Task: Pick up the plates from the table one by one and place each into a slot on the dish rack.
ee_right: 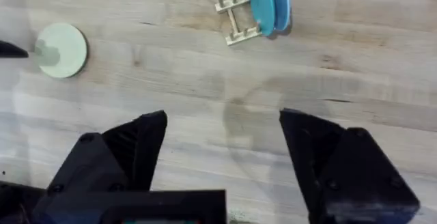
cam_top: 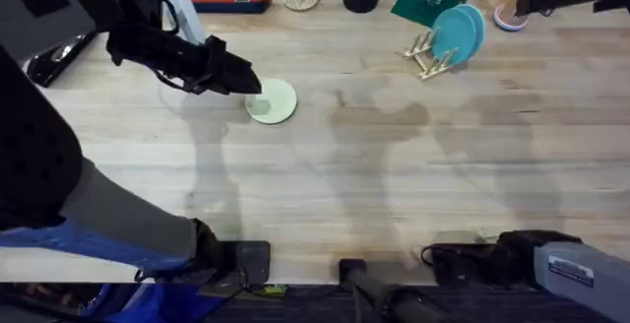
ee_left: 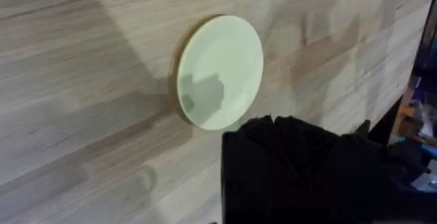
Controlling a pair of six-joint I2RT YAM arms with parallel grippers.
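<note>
- On my overhead feed the pale cream plate (cam_top: 273, 101) lies flat on the tabletop (cam_top: 394, 165), left of centre and toward the far side.
- My left end effector (cam_top: 248, 79) sits right at that plate's left rim, its black tip overlapping the edge; I cannot tell whether it touches the plate or hovers just above.
- From the left wrist view the cream plate (ee_left: 220, 72) lies just ahead of the black end effector body (ee_left: 300, 169); the fingers are hidden in the dark mass, so I cannot tell how far apart they stand.
- My right end effector (ee_right: 222, 156) has its two black fingers spread wide over bare wood, holding nothing, well apart from the cream plate (ee_right: 61, 50).
- The dish rack (cam_top: 430, 55) stands at the far right of the tabletop with two teal plates (cam_top: 459, 32) upright in its slots.
</note>
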